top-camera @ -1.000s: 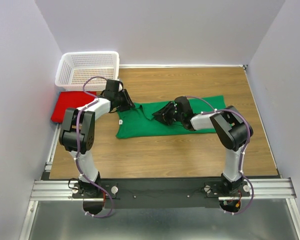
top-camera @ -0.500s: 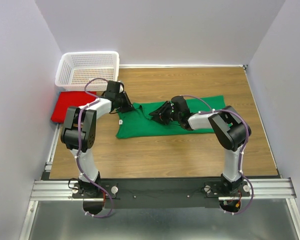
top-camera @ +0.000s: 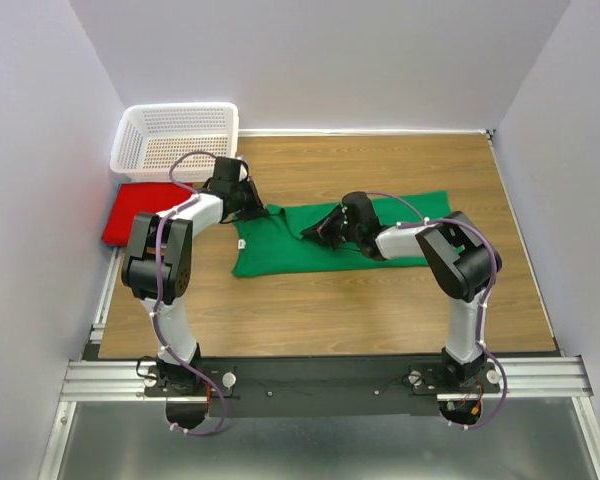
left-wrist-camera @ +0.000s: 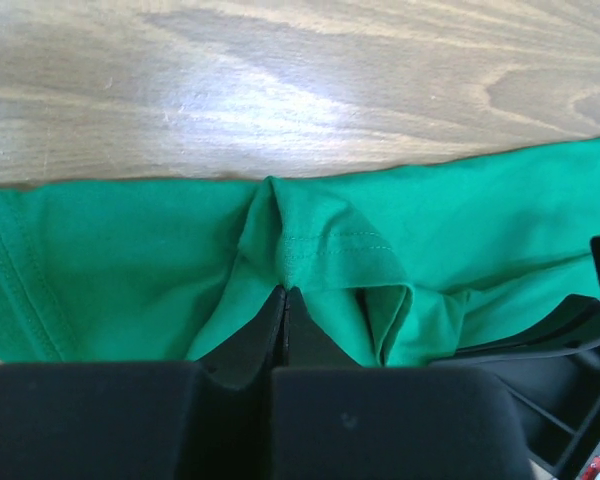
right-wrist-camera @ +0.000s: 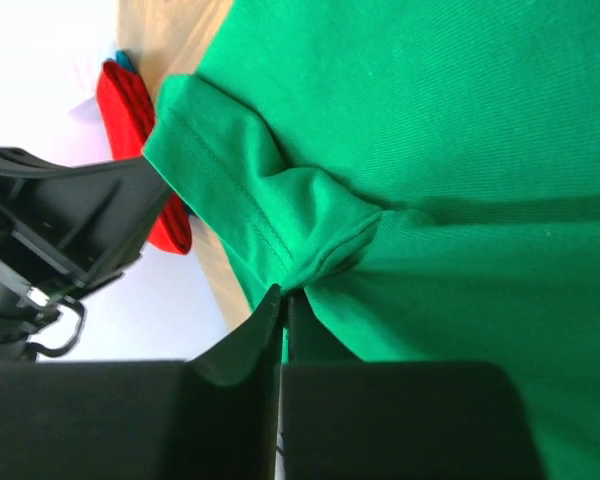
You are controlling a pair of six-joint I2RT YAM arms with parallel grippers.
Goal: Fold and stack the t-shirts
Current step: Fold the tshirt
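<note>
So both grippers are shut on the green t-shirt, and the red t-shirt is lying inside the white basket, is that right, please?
Not quite. The red t-shirt lies outside the white basket, just beside it on its near side, as the top external view shows. The rest holds: the left gripper and the right gripper are both shut on the green t-shirt.

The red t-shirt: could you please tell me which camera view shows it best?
Top external: the red t-shirt shows nearly whole beside the white basket. Right wrist catches only a sliver; left wrist shows none.
</note>
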